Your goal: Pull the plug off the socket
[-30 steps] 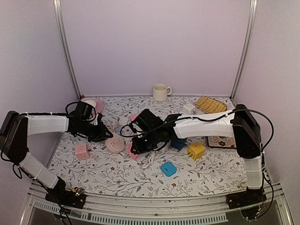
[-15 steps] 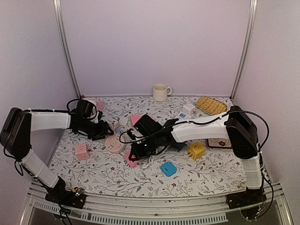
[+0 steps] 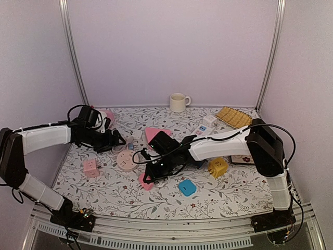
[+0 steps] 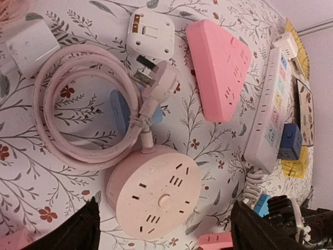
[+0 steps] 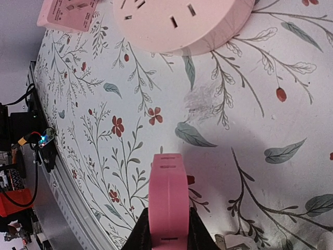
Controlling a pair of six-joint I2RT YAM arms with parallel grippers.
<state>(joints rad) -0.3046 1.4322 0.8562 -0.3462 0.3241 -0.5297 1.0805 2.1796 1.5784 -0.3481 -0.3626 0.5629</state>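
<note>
The round pink socket (image 3: 126, 159) lies flat on the floral table, its slotted face (image 4: 153, 195) bare, and its rim (image 5: 177, 21) shows at the top of the right wrist view. My left gripper (image 3: 117, 139) hangs just behind it, open (image 4: 166, 229), with a black finger on either side and nothing between them. My right gripper (image 3: 151, 174) is shut (image 5: 168, 229) on a flat pink plug block (image 5: 168, 203), held on edge and apart from the socket, toward the near side (image 3: 144, 180). The socket's own cord plug (image 4: 161, 78) lies loose beside its coiled cable.
A pink triangular power strip (image 3: 153, 134), a white strip (image 3: 203, 127), a white adapter (image 4: 151, 34), a dark blue cube (image 4: 291, 141), a yellow cube (image 3: 218, 167), a blue block (image 3: 187, 187) and a pink cube (image 3: 91, 167) lie around. A mug (image 3: 178, 102) stands at the back.
My left gripper has opened and risen a little from the round socket. The right gripper has carried the pink plug block a little toward the near side, away from the socket.
</note>
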